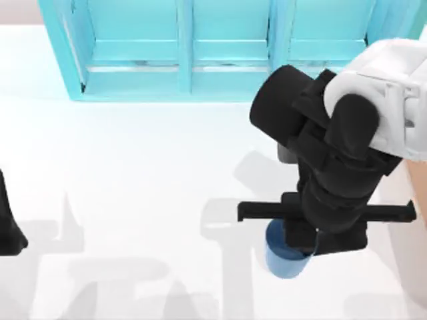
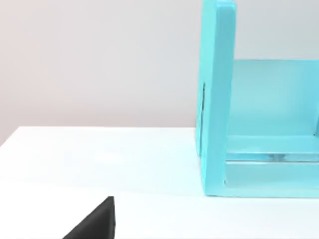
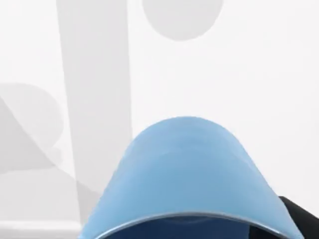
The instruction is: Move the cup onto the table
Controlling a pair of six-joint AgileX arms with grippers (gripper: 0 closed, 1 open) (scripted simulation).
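Near the table's (image 1: 133,200) right front, my right gripper (image 1: 300,243) carried the cup (image 1: 285,263) low for setting down; I could not tell how far its fingers were closed. My left gripper (image 1: 10,230) sat parked at the left edge.

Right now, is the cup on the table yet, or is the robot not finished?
Nearly there. Already done: the blue cup is out over the open white table, away from the shelf unit. In hand: the right gripper sits directly over the cup, which looms close in the right wrist view. Whether the cup touches the table, I cannot tell. Left: setting it down and letting go. The left gripper is parked at the table's left edge.
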